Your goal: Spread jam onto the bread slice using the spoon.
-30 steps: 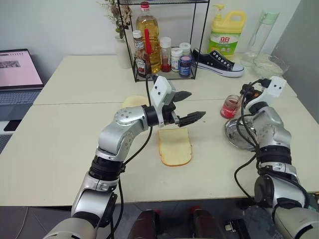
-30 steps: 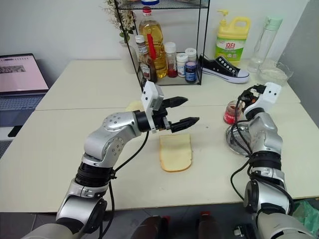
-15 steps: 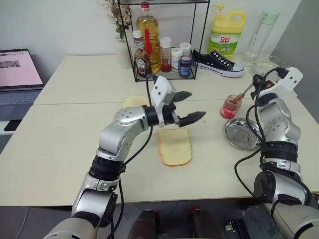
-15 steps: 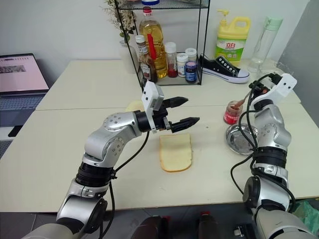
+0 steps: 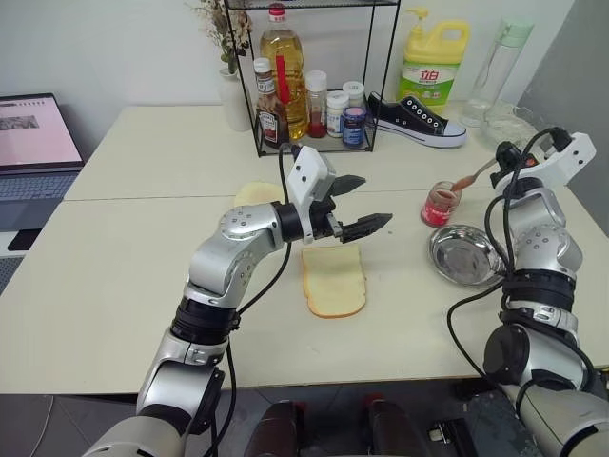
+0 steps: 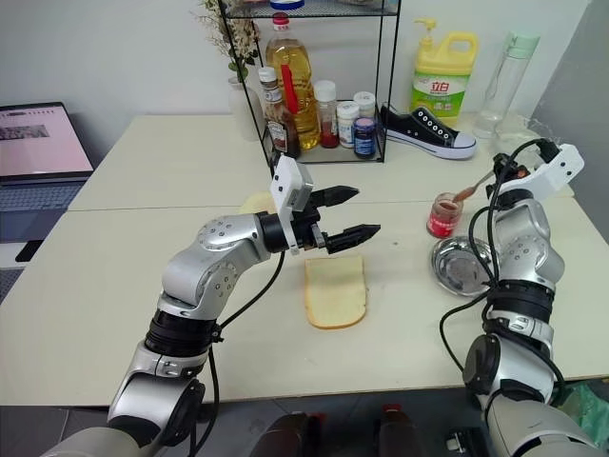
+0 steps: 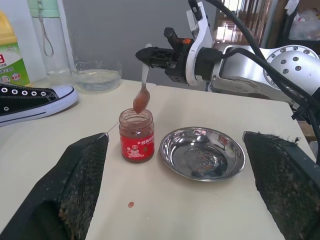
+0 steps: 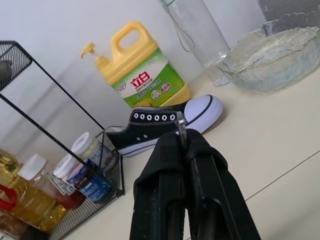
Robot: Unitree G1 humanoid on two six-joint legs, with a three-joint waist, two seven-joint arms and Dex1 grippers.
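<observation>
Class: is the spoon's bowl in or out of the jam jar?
Out: the spoon, bowl coated with jam, hangs just above the open jam jar.

A room set up like a kitchen, but it looks like a lab or an office.

Two pale benches (image 5: 124,276) stand pushed together by a plain white wall. A black wire rack (image 5: 314,71) holds an oil bottle (image 5: 279,57) and small sauce jars. Close by are a yellow dish soap bottle (image 5: 431,67), a black shoe (image 5: 414,119) and a glass bowl (image 7: 97,79). An open laptop (image 5: 33,143) sits to the left.
</observation>
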